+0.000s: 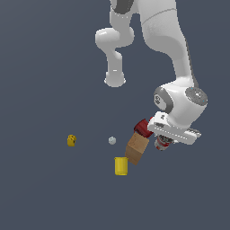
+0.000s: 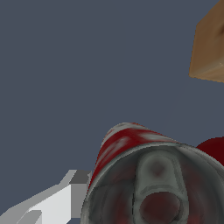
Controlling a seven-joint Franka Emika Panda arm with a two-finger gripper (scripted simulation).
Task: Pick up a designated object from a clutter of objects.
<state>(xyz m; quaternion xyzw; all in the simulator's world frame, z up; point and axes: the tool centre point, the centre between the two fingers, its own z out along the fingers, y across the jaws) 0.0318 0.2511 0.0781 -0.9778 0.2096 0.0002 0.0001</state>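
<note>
**Gripper down on the can, clutter tight on one side**

Gripper (image 1: pixel 164 144) sits low over the can (image 1: pixel 162 144); I cannot tell whether its fingers (image 2: pixel 52 201) clamp it, one pale finger shows beside the label. Brown box (image 1: pixel 137 148) leans just beside the can, dark-red cup (image 1: pixel 143 127) behind the box. Yellow cylinder (image 1: pixel 120 165) stands near the box's lower end. Open floor toward the exterior view's right. White ball (image 1: pixel 112 140) and small yellow piece (image 1: pixel 71 140) lie well apart. Can: red-and-white label, grey metal end with pull tab (image 2: pixel 157 183).
</note>
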